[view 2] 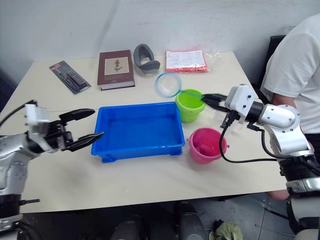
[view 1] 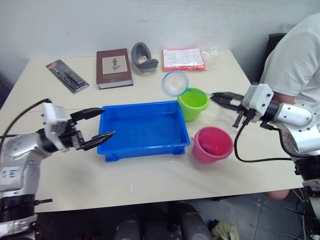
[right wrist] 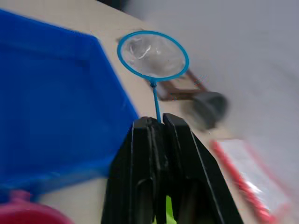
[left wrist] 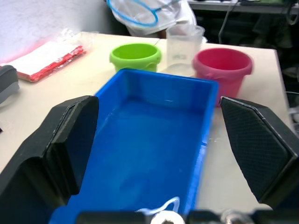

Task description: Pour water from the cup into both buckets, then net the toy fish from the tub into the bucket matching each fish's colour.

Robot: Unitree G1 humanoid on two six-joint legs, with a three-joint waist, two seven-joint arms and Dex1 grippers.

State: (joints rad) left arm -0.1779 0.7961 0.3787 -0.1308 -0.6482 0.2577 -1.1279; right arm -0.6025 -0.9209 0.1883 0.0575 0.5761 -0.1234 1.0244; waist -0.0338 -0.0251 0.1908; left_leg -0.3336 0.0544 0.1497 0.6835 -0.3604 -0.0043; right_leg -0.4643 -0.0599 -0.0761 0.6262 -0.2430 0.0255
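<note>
The right gripper (view 2: 209, 98) is clamping its jaws on the net's thin handle, holding the net (view 2: 168, 84) in the air; the hoop is hanging over the table just beyond the far right corner of the tub (view 2: 136, 131), on the far left of the green bucket (view 2: 190, 105); the handle is crossing above that bucket's rim; in the right wrist view the two fingers (right wrist: 145, 154) are pressing together round the handle, with the hoop (right wrist: 153, 54) out past their tips.

The left gripper (view 1: 98, 124) is hovering just off the tub's left end, its jaws standing wide open and holding nothing; in the left wrist view its pads (left wrist: 70, 140) are framing the tub's length.

The tub is sitting mid-table; no fish are lying in it; the pink bucket (view 2: 206, 145) is standing by its near right corner, near of the green one; the cup (left wrist: 184, 44) is showing in the left wrist view, standing between and behind the two buckets.

Along the far edge a book (view 1: 114, 67), a grey holder (view 1: 143, 57), a red packet (view 1: 183, 59) and a dark flat pack (view 1: 67, 75) are lying; a person (view 1: 295, 60) in white is sitting at the right.
</note>
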